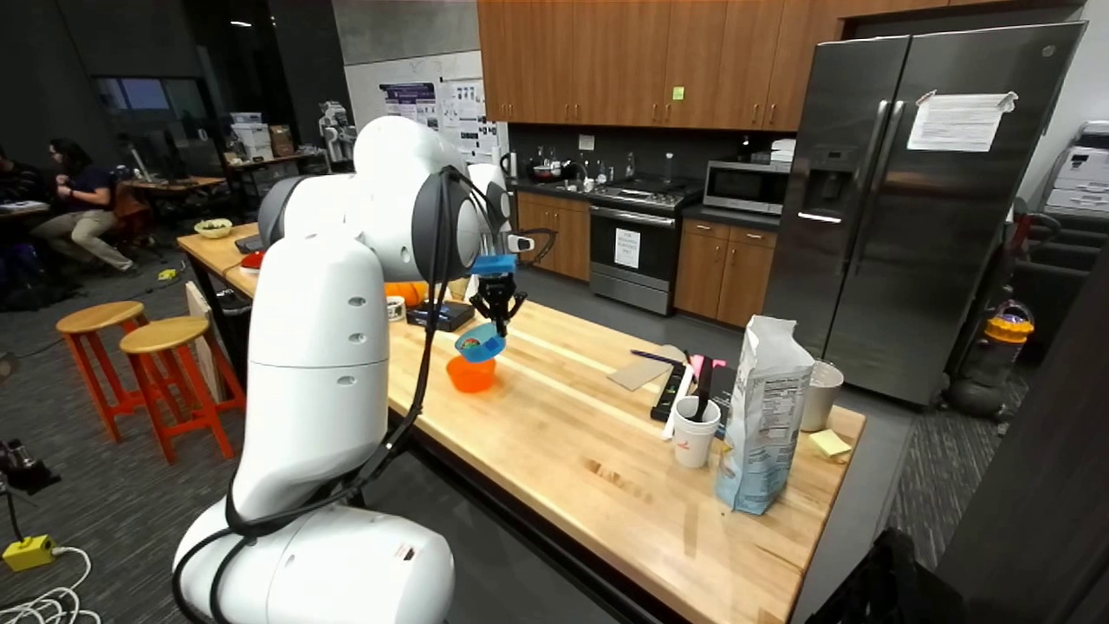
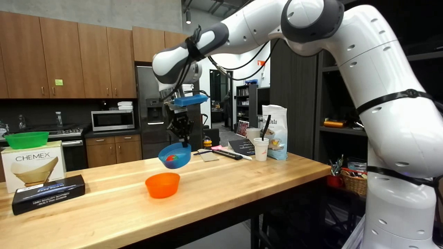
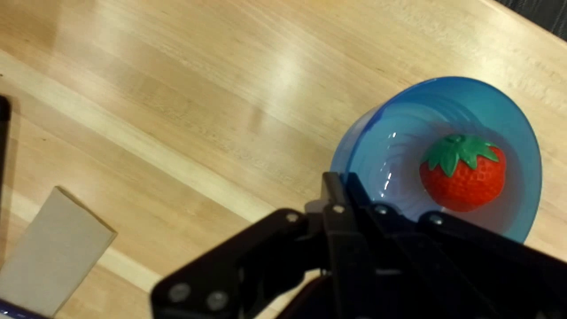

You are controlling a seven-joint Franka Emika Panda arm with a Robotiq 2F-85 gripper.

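My gripper point(image 3: 343, 179) is shut on the rim of a translucent blue bowl point(image 3: 443, 99), one finger inside the wall and one outside. A red toy strawberry point(image 3: 465, 186) with green leaves lies in the bowl. The gripper point(image 1: 502, 328) holds the bowl point(image 1: 487, 350) in the air above the table, and the bowl is tilted. An orange bowl point(image 2: 162, 185) stands upright on the table just below the blue bowl point(image 2: 179, 163); it also shows in an exterior view point(image 1: 472, 376). The orange bowl does not show in the wrist view.
A black box point(image 2: 48, 193) and a Chemex box point(image 2: 33, 166) bearing a green bowl point(image 2: 27, 139) stand at one end of the wooden table point(image 1: 554, 433). An oats bag point(image 1: 762, 416), white cups point(image 1: 696, 438) and a cardboard piece point(image 3: 55, 252) are toward the other end.
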